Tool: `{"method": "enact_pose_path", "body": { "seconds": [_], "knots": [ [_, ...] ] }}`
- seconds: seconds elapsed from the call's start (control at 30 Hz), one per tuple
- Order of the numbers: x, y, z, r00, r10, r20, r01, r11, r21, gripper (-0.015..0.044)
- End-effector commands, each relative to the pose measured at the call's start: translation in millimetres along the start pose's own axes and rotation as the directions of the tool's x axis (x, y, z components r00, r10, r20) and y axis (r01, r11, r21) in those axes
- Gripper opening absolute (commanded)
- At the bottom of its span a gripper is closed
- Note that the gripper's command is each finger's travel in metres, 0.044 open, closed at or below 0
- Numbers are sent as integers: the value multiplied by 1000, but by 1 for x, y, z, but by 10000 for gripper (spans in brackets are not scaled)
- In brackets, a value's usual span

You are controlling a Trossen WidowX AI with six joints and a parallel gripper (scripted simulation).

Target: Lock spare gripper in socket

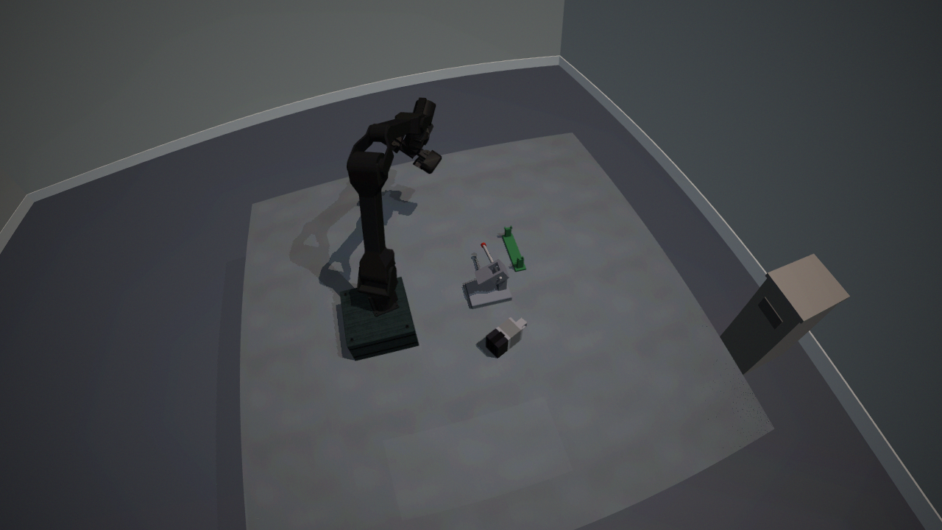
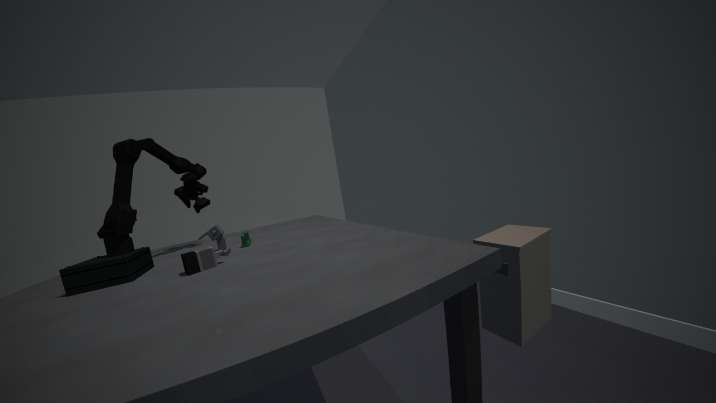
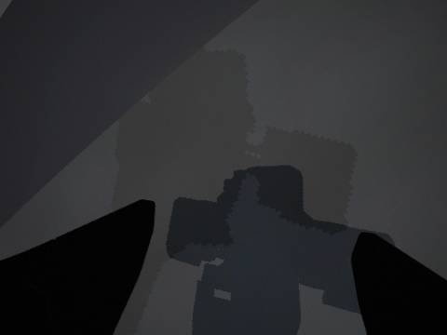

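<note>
The grey mount (image 1: pixel 489 299) (image 2: pixel 214 234) stands on the table with its tilted socket block on top. The lock pin (image 1: pixel 488 252), a pale rod with a red end, sticks out of the far side of the socket block. The spare gripper (image 1: pixel 508 333) (image 2: pixel 206 258) lies on the table in front of the mount, its black end toward the robot base and its pale spigot end pointing away. My gripper (image 2: pixel 194 207) (image 3: pixel 256 231) is open and empty, high above the table and away from the mount, pin and spare gripper. The wrist view shows only table, floor and shadows between the fingers.
A green cradle (image 1: pixel 514 250) (image 2: pixel 245 240) with two upright ends stands behind the mount. The robot base (image 1: pixel 378 326) (image 2: pixel 107 270) is left of the mount and spare gripper. A beige cabinet (image 1: pixel 806 286) (image 2: pixel 518 285) stands beyond the right table edge.
</note>
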State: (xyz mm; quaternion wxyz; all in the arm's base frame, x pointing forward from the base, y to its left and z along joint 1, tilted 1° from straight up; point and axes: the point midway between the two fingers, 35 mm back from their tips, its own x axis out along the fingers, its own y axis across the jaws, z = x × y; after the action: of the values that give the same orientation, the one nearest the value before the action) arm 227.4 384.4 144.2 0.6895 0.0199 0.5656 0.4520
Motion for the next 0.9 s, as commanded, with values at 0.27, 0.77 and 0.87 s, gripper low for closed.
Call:
{"method": "enact_pose_path", "body": {
  "seconds": [0.27,0.77,0.87],
  "knots": [
    [-107,-162,-20,916,-393,-77,329,850,-412,300],
    [-216,-249,-105,767,-553,-326,181,674,-716,300],
    [-216,-249,-105,767,-553,-326,181,674,-716,300]
  ]
}}
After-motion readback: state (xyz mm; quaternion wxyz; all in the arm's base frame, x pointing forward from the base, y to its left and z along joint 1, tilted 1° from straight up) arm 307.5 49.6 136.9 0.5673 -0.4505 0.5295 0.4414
